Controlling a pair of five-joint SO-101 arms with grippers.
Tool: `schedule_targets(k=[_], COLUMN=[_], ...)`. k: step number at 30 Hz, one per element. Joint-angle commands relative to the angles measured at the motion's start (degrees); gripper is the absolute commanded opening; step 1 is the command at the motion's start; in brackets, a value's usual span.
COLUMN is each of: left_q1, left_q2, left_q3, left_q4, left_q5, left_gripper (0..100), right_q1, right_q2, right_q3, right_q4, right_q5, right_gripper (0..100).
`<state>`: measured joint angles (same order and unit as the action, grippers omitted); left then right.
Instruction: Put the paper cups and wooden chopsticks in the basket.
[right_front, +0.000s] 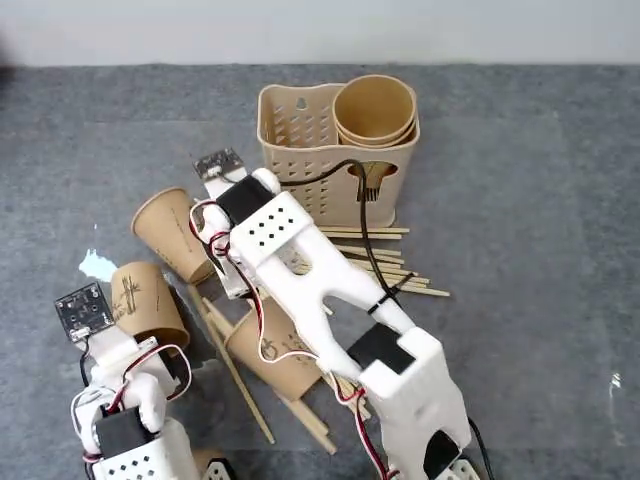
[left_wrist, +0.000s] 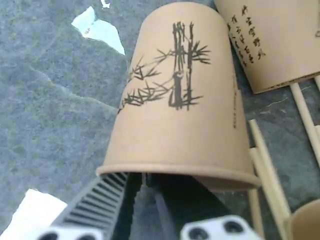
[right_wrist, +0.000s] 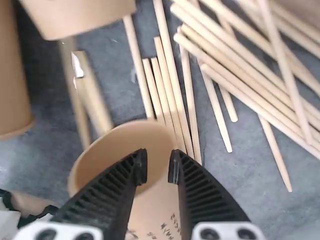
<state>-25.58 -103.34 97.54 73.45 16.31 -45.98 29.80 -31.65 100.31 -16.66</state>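
A tan basket (right_front: 300, 130) stands at the back with stacked paper cups (right_front: 375, 105) in it. Four paper cups are on the mat. One lies at the left (right_front: 170, 235). My left gripper (right_front: 160, 350) is shut on the rim of the bamboo-print cup (left_wrist: 180, 100), and that rim hides its tips (left_wrist: 147, 192). My right gripper (right_wrist: 157, 165) is open over the third cup (right_wrist: 115, 150). One finger is inside its mouth, the other outside. Wooden chopsticks (right_front: 385, 262) lie in front of the basket.
More chopsticks (right_front: 240, 375) lie scattered under and beside the right arm. White scraps (right_front: 97, 265) are stuck to the grey mat on the left. The mat to the right of the basket is open room.
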Motion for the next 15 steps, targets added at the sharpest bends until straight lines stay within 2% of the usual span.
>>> schedule_targets(k=[1,15], left_q1=[-0.4,-0.4], left_q2=[-1.1,-1.1], left_q3=[-1.1,-1.1], left_q4=[-1.2,-1.2], left_q5=[0.0,0.0], left_gripper=[1,1], right_q1=[0.9,1.9], right_q2=[0.0,-0.6], right_q3=[-3.0,-3.3], right_q4=[2.5,2.6], right_q5=[-0.6,-0.5], right_gripper=[9.1,9.1])
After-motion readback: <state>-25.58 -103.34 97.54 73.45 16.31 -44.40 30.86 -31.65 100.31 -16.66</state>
